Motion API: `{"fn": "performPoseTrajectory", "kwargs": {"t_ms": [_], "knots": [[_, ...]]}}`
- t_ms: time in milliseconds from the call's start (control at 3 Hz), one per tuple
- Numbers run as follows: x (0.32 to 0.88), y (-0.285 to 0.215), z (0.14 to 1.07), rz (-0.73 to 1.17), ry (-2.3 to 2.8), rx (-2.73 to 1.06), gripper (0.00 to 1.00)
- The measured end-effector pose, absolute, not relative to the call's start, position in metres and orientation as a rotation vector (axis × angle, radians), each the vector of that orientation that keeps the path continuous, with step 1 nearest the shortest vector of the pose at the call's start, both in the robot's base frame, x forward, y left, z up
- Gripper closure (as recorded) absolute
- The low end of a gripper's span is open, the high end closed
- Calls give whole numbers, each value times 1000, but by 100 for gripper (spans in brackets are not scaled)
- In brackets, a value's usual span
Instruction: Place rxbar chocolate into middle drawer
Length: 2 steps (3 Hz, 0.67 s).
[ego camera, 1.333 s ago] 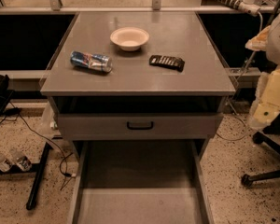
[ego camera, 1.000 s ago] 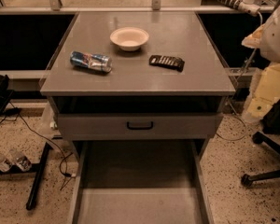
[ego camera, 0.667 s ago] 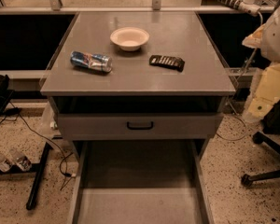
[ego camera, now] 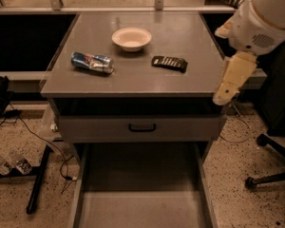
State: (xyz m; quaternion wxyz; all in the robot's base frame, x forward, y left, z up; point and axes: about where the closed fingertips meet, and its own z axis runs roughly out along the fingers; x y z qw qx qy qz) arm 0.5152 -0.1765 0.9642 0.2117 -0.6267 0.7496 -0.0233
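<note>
The rxbar chocolate (ego camera: 169,63) lies right of centre on the worktop (ego camera: 185,30), below the white bowl (ego camera: 131,38) (crushed can (ego camera: 92,62) further left). The gripper (ego camera: 225,93) hangs at the worktop's right edge; it is fully open. The middle drawer (ego camera: 137,208) stands open at the bottom of the frame

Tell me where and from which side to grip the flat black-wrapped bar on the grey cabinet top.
Likely best: grip the flat black-wrapped bar across its short width at mid-length, coming down from above. It lies flat on the grey cabinet top, long axis roughly left-right, too thin to take from the side. The gripper hangs beside the top's right edge.
</note>
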Motion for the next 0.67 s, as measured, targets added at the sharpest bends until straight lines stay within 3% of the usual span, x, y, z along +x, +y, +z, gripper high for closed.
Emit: {"fn": "performPoseTrajectory", "kwargs": {"t_ms": [667], "knots": [[589, -147, 955, 116, 1948, -1682, 0]]}}
